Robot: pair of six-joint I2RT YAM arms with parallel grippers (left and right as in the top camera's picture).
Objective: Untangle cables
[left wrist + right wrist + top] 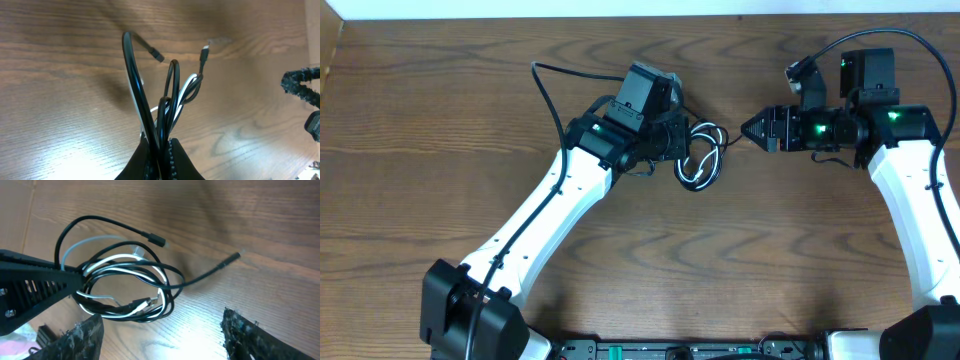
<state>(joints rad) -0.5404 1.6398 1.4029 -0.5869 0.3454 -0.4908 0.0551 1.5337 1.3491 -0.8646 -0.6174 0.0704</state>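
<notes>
The cables are one black and one white thin cord wound together in a small coil at the table's middle. My left gripper is shut on the coil's left side; the left wrist view shows the strands rising from between the closed jaws. Two plug ends stick out free. My right gripper is open and empty just right of the coil, not touching it. The right wrist view shows the coil beyond its spread fingers, with a black plug end lying loose.
The wooden table fills the view. A thicker black robot wire arcs behind my left arm. Another robot wire loops above my right arm at the back right.
</notes>
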